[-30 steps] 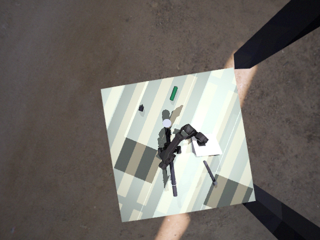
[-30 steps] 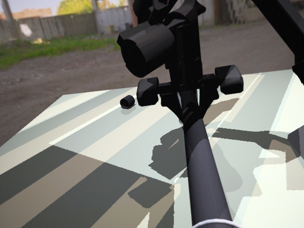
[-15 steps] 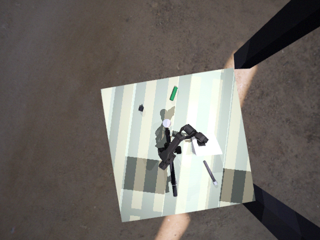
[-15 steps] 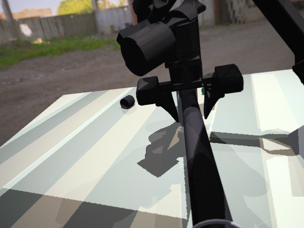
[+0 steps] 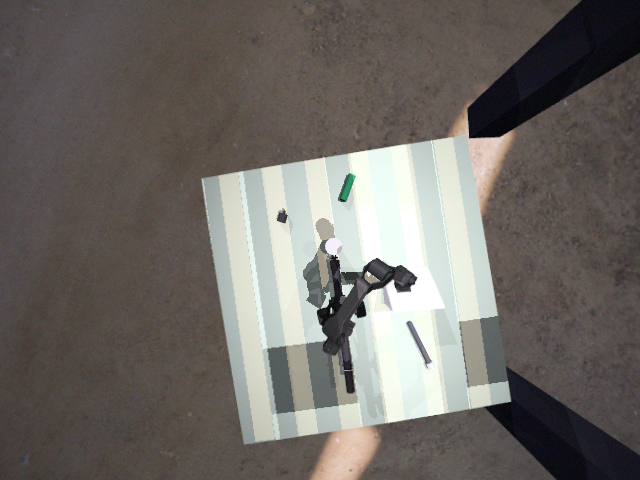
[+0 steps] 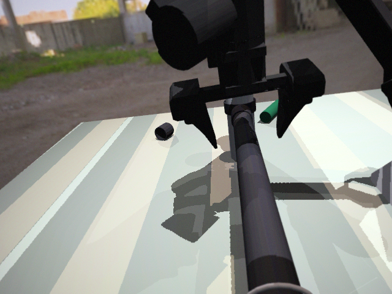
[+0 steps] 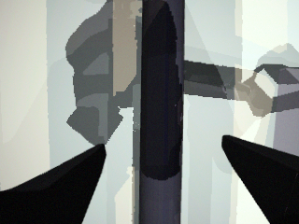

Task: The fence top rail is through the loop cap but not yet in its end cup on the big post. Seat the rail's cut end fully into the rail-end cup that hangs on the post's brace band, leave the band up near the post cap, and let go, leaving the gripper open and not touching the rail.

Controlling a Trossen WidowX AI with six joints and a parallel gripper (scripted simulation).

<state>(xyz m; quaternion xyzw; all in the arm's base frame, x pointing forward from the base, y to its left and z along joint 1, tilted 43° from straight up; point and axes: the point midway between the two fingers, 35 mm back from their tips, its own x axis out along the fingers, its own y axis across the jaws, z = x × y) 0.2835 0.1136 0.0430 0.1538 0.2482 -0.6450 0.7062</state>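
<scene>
The dark rail (image 5: 347, 356) (image 6: 261, 202) (image 7: 161, 201) runs through the pale loop (image 6: 280, 285) at its near end. Its far end meets the rail-end cup (image 6: 239, 110) at the brace band (image 6: 226, 106); how deep it sits inside cannot be told. The band is high on the big post (image 6: 232, 139), close under the round post cap (image 5: 333, 246), which is partly hidden by the gripper in the exterior view. My gripper (image 6: 248, 142) (image 7: 163, 145) is open and empty. Its fingers stand wide on either side of the rail, with visible gaps in the wrist view.
A green cylinder (image 5: 346, 187) (image 6: 269, 111) and a small dark cylinder (image 5: 281, 216) (image 6: 163, 131) lie beyond the post. A white block (image 5: 421, 297) and a dark rod (image 5: 419, 343) with a pale end are right of the rail on the striped table (image 5: 227, 310).
</scene>
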